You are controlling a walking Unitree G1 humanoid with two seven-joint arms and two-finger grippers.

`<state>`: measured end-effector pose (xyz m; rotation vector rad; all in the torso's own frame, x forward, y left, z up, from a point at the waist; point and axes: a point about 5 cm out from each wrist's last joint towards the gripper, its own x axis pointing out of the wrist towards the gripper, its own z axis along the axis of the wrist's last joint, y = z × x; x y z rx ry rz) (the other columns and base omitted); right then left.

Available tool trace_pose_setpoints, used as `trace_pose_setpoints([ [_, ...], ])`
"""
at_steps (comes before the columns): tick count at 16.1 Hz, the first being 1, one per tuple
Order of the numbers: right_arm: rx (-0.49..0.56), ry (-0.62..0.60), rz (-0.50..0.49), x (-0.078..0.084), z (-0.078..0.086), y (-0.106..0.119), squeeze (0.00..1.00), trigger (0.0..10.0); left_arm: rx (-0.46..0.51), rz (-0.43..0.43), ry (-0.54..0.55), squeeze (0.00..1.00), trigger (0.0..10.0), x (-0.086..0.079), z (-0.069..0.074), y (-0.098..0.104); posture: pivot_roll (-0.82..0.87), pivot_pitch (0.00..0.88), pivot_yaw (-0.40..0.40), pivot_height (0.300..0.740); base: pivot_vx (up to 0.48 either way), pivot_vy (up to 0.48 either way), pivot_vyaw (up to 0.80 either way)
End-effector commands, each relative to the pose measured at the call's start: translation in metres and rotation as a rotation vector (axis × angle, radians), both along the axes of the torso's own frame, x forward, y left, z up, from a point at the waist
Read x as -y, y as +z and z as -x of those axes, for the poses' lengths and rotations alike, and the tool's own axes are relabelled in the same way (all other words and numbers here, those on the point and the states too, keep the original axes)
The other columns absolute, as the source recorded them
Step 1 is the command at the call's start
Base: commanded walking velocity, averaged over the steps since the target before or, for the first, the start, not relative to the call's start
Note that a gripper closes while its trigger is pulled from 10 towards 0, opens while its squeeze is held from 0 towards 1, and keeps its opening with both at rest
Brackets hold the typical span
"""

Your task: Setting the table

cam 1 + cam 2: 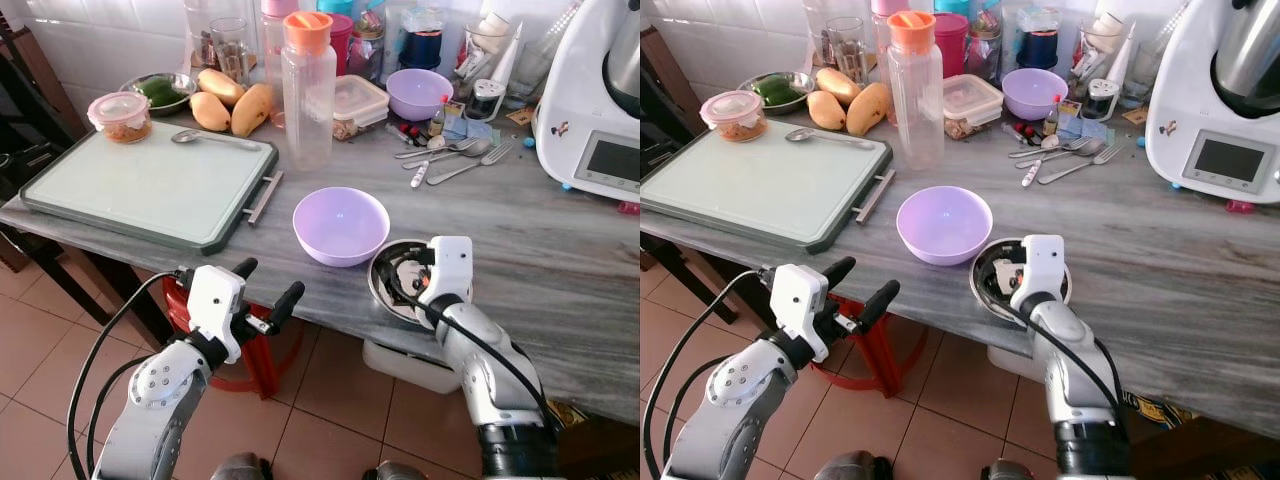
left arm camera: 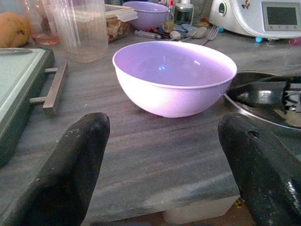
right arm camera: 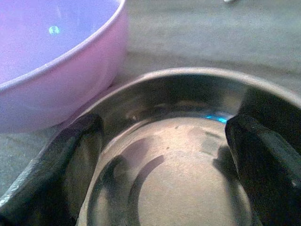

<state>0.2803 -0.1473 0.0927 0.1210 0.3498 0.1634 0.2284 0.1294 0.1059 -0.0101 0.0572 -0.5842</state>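
A lilac plastic bowl (image 1: 340,225) stands upright near the front edge of the grey table (image 1: 560,270). A shallow steel bowl (image 1: 384,290) sits right beside it, their rims almost touching. My right gripper (image 1: 406,276) reaches down into the steel bowl (image 3: 178,188), open, with a finger near each inner wall and nothing held. My left gripper (image 1: 270,280) hovers open just off the table's front edge, pointing at the lilac bowl (image 2: 174,75) with a strip of bare tabletop between them.
A green tray (image 1: 150,185) with a spoon (image 1: 210,137) on it lies at the left. Behind stand a clear bottle with an orange cap (image 1: 308,90), mangoes (image 1: 230,105), a second lilac bowl (image 1: 418,92), loose cutlery (image 1: 455,155) and a white appliance (image 1: 595,100). A red stool (image 1: 262,352) stands under the table.
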Motion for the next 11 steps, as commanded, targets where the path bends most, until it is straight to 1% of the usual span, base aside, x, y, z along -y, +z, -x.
trace_pose_setpoints([
  [1,0.055,-0.019,0.0,0.005,0.001,0.011,1.0,10.0,0.008,-0.008,0.003,0.0,10.0,0.0,-0.001,0.002,0.03,0.004,0.005,0.74,0.0,0.0,0.0],
  [3,0.143,-0.045,0.008,0.012,0.003,0.026,1.0,10.0,0.007,-0.005,0.001,0.0,10.0,0.0,-0.002,0.001,0.02,0.001,0.007,0.74,0.0,0.0,0.0],
  [6,0.191,-0.074,0.005,0.013,0.007,0.034,1.0,10.0,0.011,-0.002,-0.002,0.0,10.0,0.0,-0.003,0.002,0.01,0.0,0.01,0.74,0.0,0.0,0.0],
  [9,0.288,-0.082,0.053,0.013,0.014,0.045,1.0,10.0,0.019,0.006,0.02,0.0,10.0,-0.001,-0.005,0.003,0.02,0.0,0.01,0.74,0.0,0.0,0.0],
  [10,0.334,-0.087,0.086,0.014,0.016,0.05,0.27,10.0,0.031,-0.022,0.069,0.0,10.0,-0.003,-0.008,0.003,0.02,0.0,0.01,0.74,0.0,0.0,0.0],
  [11,0.403,-0.103,0.139,0.016,0.02,0.056,0.0,10.0,0.046,-0.045,0.129,0.0,10.0,-0.004,-0.012,0.004,0.02,0.0,0.007,0.74,0.0,0.0,0.0],
])
